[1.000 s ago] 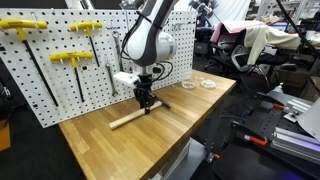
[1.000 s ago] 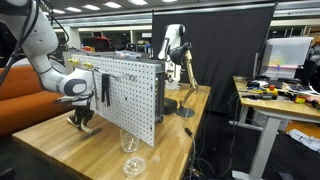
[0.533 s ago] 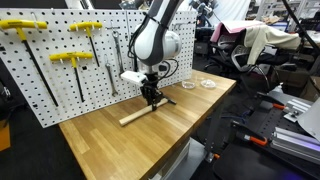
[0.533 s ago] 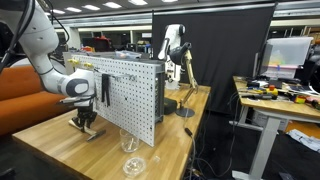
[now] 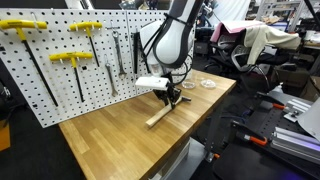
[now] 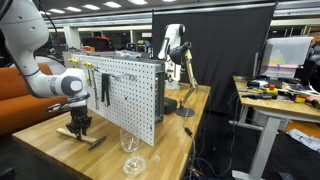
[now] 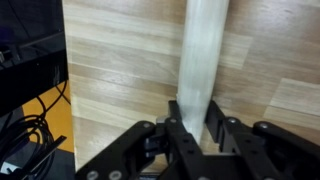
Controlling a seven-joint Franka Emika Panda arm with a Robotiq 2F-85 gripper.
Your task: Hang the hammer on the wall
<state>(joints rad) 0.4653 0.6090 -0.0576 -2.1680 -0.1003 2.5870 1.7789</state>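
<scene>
One hammer [image 5: 157,116] was found clamped in the hand [image 5: 172,98], well forward of the wall [image 5: 60,90] and over the open part of the surface [image 5: 110,150]. In the wrist view the fingers [image 7: 178,130] were seen closed on either side of the pale handle [image 7: 205,50], with no gap left between pad and wood. The grip was taken near the middle of the handle. The head was seen just past the hand in both exterior views. In an exterior view the handle was seen sloping down from the hand, its free end low over or on the surface; contact could not be confirmed. The middle grip is judged to have been chosen so that the head can be presented to a peg.

The wall was stood upright along one side of the surface. Yellow tools [image 5: 70,58] and several slim dark tools [image 5: 135,55] were hung on it, so only the bare stretches between them are judged open to the hammer. The hanging was not yet done.

A clear glass and a shallow clear dish [image 5: 208,85] were noted near a corner of the surface, apart from the hammer; nothing was made out in them. In an exterior view a clear glass [image 6: 127,141] and a dish [image 6: 133,165] were recorded beside the wall's edge; no contents could be told.
</scene>
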